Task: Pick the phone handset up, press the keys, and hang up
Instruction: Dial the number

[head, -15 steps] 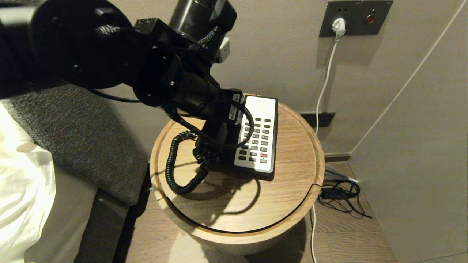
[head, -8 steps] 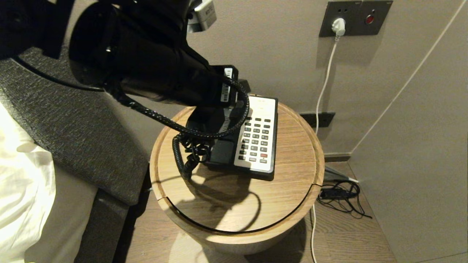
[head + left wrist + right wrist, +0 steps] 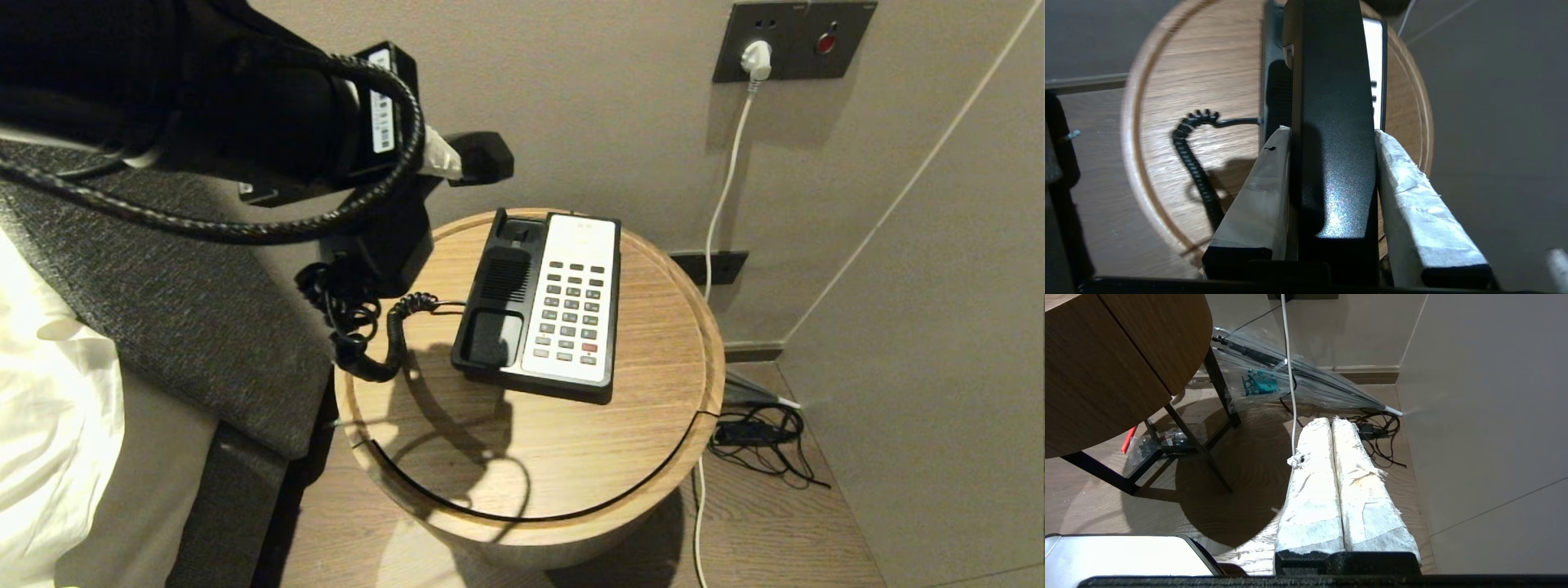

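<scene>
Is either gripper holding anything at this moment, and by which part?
The left gripper clamps the glossy black plastic phone handset across its narrow middle, one padded finger on each side. The right gripper is shut and holds nothing.

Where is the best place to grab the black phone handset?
Around its straight middle, as the left gripper does now: one finger on each long side of the phone handset, coming from above its back. The middle is narrow and even, so it probably balances there, with the coiled cord hanging free.
</scene>
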Tool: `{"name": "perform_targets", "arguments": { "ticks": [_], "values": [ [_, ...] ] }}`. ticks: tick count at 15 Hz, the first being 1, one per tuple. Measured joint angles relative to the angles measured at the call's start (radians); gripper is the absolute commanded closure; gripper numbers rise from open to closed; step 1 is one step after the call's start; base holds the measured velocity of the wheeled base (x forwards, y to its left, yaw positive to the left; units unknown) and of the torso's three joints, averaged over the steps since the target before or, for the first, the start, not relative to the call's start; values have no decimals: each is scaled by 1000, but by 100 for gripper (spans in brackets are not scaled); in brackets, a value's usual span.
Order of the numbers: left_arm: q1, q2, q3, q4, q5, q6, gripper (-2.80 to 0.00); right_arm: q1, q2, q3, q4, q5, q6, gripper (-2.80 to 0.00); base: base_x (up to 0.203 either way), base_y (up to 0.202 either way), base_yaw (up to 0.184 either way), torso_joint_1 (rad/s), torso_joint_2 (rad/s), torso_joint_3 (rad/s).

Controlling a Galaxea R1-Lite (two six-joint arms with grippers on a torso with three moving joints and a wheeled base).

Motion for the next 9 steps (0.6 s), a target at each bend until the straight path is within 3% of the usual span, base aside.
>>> {"name": "perform_targets", "arguments": {
  "ticks": [6,9],
  "values": [
    [53,-118,0,-7,-92,-108,0,0,0,0,0,0,0,0,0,0,0,0,0,0],
    [68,-163,-6,-11,-178,-205,0,0,0,0,0,0,0,0,0,0,0,0,0,0]
  ]
}}
